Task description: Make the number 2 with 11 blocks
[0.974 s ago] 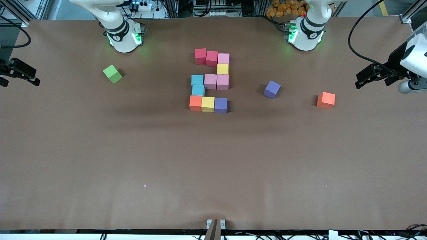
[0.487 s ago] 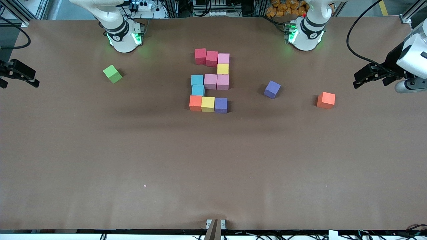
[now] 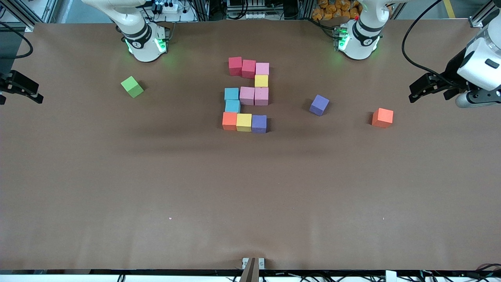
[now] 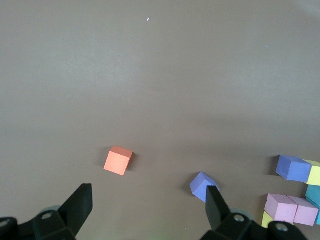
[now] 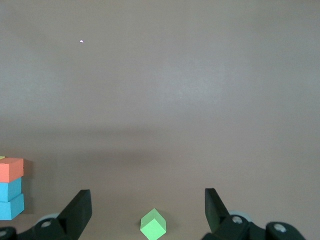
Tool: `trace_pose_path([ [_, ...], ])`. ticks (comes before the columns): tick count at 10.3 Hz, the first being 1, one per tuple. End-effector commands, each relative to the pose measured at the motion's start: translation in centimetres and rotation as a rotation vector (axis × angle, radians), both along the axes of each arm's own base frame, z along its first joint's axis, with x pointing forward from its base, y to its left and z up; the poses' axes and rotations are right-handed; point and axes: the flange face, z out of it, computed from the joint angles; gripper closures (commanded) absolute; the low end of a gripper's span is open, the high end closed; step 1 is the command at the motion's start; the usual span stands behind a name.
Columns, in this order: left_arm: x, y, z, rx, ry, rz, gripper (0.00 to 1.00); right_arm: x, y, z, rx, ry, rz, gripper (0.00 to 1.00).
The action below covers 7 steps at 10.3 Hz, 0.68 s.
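The 2 [image 3: 246,96] sits mid-worktop [image 3: 250,188], all eleven cubes [image 3: 244,122] touching: red, red, pink along the row nearest the bases, yellow under the pink, a blue-pink-pink middle row, blue below, then orange, yellow, purple nearest the camera. To my eye the shape is complete, so the sound thing now is to keep both arms well away from it and park without brushing anything. It lies well apart from each tool, roughly between them. Three loose cubes stay out: a purple cube [image 3: 319,105] and an orange cube [image 3: 382,118] toward the left arm's end, below the left tool [image 3: 420,91], and a green cube [image 3: 132,86] under the right tool [image 3: 21,88]. Both arms are drawn out over the worktop's ends, wrists tipped down, jaws spread wide and empty.
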Motion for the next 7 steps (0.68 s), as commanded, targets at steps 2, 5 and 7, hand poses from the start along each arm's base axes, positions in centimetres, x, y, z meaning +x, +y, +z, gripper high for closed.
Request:
trace_pose_path([
  [2, 0.8, 0.2, 1.1, 0.004, -0.022, 0.004, 0.0, 0.0, -0.3, -0.4, 0.0, 0.001, 0.011, 0.0],
  [5, 1.7, 0.6, 1.2, 0.016, -0.029, 0.007, 0.0, 0.0, -0.6, -0.5, 0.002, 0.003, 0.006, 0.0],
  [7, 1.6, 0.2, 1.0, 0.049, -0.018, -0.005, 0.0, 0.0, -0.5, -0.5, 0.002, 0.003, 0.009, 0.0],
])
